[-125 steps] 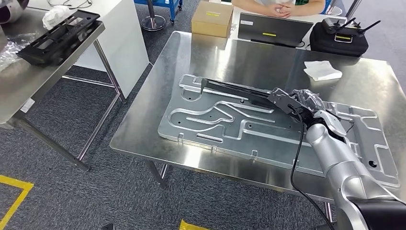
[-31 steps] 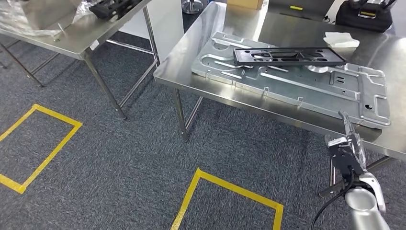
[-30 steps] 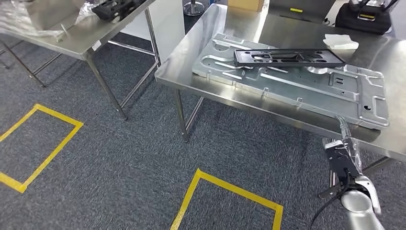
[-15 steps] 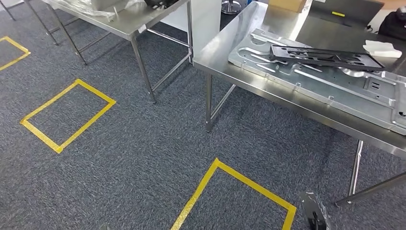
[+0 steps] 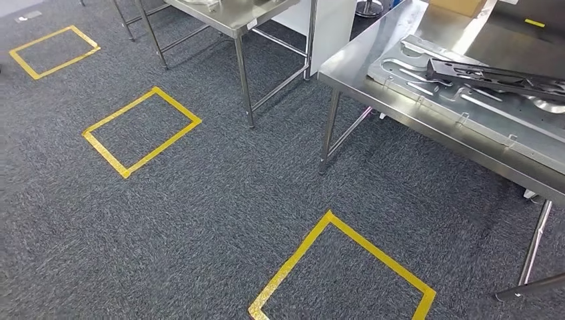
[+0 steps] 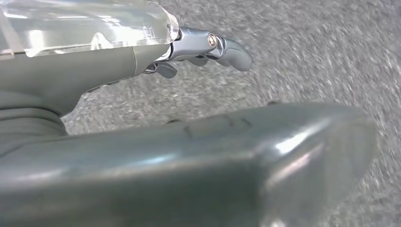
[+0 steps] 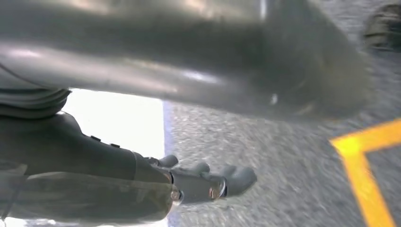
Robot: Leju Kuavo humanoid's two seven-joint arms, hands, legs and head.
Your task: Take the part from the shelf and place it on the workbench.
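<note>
Dark grey carpet with yellow taped squares spreads across our head view; the steel tabletop sits at two o'clock, carrying the ribbed silver metal plate with the long black plastic part lying on it. Placement looks done, and we judge ourselves turning away: a second ago the right arm showed low and the tabletop sat nearer centre.

Left wrist: the left robot hand hangs over carpet, fingers loosely extended, holding nothing.

Right wrist: the right robot hand likewise, fingers apart and empty.
</note>
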